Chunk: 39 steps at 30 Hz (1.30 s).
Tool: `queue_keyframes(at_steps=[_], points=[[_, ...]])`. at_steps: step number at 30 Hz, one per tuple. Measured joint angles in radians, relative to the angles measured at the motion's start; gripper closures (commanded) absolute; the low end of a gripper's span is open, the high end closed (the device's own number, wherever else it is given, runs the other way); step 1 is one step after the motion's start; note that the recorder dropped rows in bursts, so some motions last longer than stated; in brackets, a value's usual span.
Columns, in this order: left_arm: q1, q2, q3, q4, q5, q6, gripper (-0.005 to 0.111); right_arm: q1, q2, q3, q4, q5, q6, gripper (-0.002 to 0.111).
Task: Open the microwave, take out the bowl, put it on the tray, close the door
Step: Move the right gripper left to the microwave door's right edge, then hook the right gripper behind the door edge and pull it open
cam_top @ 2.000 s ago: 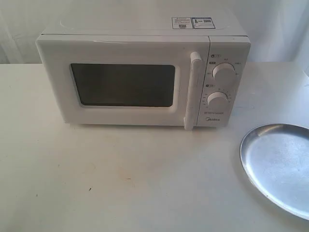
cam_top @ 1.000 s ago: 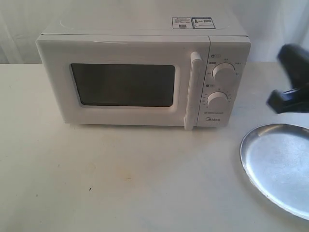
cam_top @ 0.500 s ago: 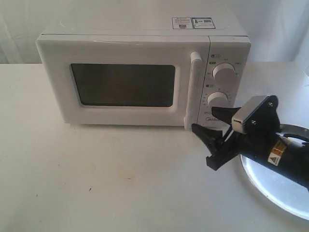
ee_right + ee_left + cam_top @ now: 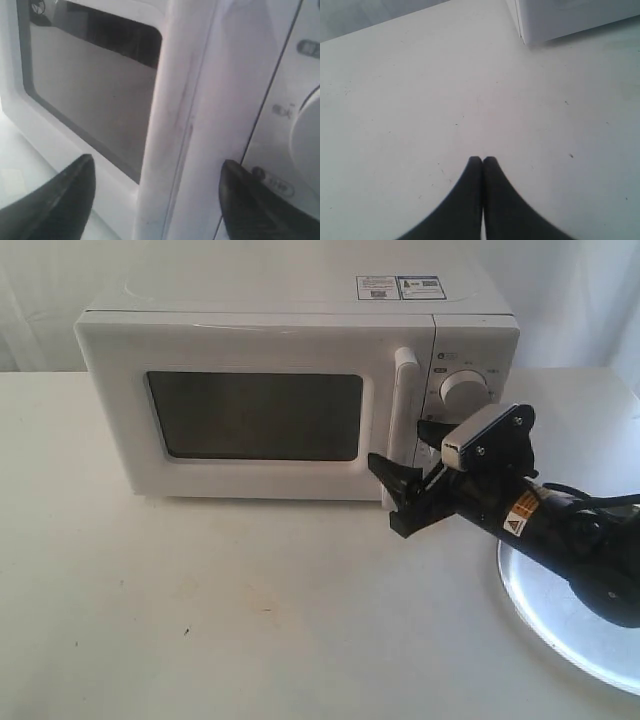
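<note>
Microwave (image 4: 280,350) sits toward the back of the table (image 4: 200,620), door (image 4: 250,480) shut flush w/ the front. Its window is dark, so can't tell what's inside; bowl not visible. Stickers (image 4: 398,287) on the microwave's top, right rear.

Right gripper (image 4: 400,445) is at the microwave front, level w/ the lower half of the handle (image 4: 403,390). Fingers (image 4: 60,200) are spread wide apart, one on the window side of the bar, the other on the control-panel side. In the right wrist view the handle runs between them w/ clear gaps either side, so no contact.

Upper knob (image 4: 463,390) is just above the gripper body.

Tray (image 4: 560,640) lies on the table, front-right of the microwave, partly under the right arm.

Left gripper (image 4: 482,160): fingers pressed together, holding nothing, over bare table off one lower corner of the microwave.
</note>
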<state>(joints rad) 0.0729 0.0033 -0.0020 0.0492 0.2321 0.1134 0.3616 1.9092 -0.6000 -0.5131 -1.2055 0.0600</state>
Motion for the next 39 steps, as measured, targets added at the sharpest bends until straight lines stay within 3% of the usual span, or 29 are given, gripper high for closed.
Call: queue_keyframes(at_steps=[5,9,15,22,23,25,29,39], points=[[0.000,0.000,0.000,0.000,0.000,0.000,0.107,0.037,0.000,-0.049,-0.018,0.047,0.026,0.077],[0.000,0.000,0.000,0.000,0.000,0.000,0.107,0.059,-0.003,-0.092,-0.005,0.166,0.035,0.108],[0.000,0.000,0.000,0.000,0.000,0.000,0.107,0.061,-0.018,-0.102,-0.056,0.203,0.080,0.108],[0.000,0.000,0.000,0.000,0.000,0.000,0.107,0.034,-0.055,-0.120,-0.212,0.268,0.275,0.108],[0.000,0.000,0.000,0.000,0.000,0.000,0.107,0.030,-0.068,-0.120,-0.298,0.269,0.294,0.108],[0.000,0.000,0.000,0.000,0.000,0.000,0.107,0.059,-0.115,-0.083,-0.660,0.186,0.395,0.108],[0.000,0.000,0.000,0.000,0.000,0.000,0.107,0.067,-0.192,-0.109,-0.869,0.306,0.627,0.108],[0.000,0.000,0.000,0.000,0.000,0.000,0.107,0.099,-0.254,-0.105,-0.975,0.458,0.860,0.108]])
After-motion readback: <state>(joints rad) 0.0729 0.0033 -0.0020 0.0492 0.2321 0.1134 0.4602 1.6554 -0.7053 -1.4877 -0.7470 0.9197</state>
